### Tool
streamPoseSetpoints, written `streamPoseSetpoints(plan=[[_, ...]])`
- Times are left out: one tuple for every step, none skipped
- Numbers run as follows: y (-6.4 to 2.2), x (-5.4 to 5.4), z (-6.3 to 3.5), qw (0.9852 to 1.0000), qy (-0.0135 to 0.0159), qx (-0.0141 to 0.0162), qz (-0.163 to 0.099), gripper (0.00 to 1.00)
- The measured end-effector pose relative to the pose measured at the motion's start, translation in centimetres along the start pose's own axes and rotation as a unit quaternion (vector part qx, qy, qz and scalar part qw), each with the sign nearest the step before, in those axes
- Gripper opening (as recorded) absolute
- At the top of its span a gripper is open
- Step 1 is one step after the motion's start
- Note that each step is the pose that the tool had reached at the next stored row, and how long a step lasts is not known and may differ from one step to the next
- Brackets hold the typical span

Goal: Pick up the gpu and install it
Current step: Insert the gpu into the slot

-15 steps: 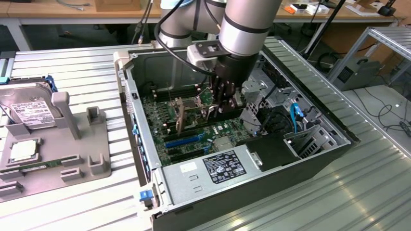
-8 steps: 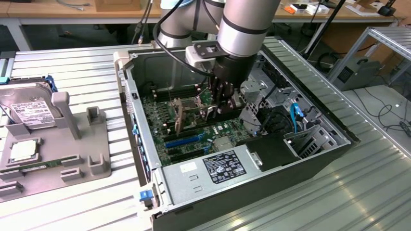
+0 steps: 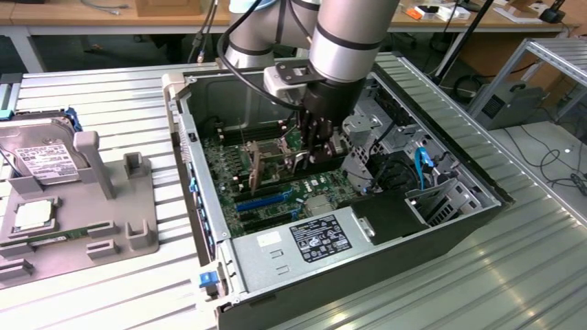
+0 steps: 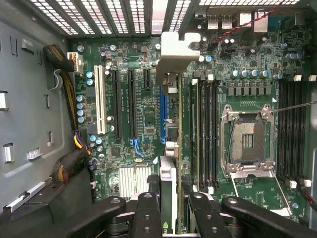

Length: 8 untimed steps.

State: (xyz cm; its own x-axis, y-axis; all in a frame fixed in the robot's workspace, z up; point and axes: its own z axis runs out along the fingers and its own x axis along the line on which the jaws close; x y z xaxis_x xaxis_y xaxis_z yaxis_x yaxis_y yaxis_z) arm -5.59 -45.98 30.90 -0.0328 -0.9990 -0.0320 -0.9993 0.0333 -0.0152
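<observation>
You have the gripper [image 3: 307, 155] down inside the open computer case [image 3: 275, 275], low over the motherboard [image 3: 275, 185]. In the wrist view the gpu [image 4: 171, 129] runs edge-on straight out from between the 2 fingers [image 4: 147, 213], so you see it as a narrow strip with its pale metal bracket [image 4: 176, 49] at the far end, next to the slotted rear wall of the case. The jaws are clamped on the gpu, 1 finger on each flat face, gripping the end opposite the bracket. The card stands upright over the blue expansion slot [image 4: 162, 116], with the black slots [image 4: 131, 101] and the white slot [image 4: 100, 99] lying to one side of it and the memory slots [image 4: 205, 134] and the empty CPU socket [image 4: 247, 141] to the other. You cannot tell whether its lower edge is already touching the slot.

In the exterior view, the gpu [image 3: 260, 165] hangs at the gripper, tilted slightly, near the middle of the board. Well apart on the exterior view's left, a grey fixture tray [image 3: 101, 220] holds a hard drive [image 3: 41, 155] standing upright.
</observation>
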Motion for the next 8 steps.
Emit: streamPoseSetpoints(plan=[[0.03,0.00,0.02,1.0000,0.0000,0.0000,0.000,0.27],[0.04,0.00,0.05,1.0000,0.0000,0.0000,0.000,0.27],[0.04,0.00,0.06,1.0000,0.0000,0.0000,0.000,0.27],[0.05,0.00,0.08,1.0000,0.0000,0.0000,0.000,0.27],[0.06,0.00,0.09,1.0000,0.0000,0.0000,0.000,0.27],[0.08,0.01,0.10,1.0000,0.0000,0.0000,0.000,0.27],[0.11,0.01,0.12,1.0000,0.0000,0.0000,0.000,0.27],[0.13,0.01,0.13,1.0000,0.0000,0.0000,0.000,0.27]])
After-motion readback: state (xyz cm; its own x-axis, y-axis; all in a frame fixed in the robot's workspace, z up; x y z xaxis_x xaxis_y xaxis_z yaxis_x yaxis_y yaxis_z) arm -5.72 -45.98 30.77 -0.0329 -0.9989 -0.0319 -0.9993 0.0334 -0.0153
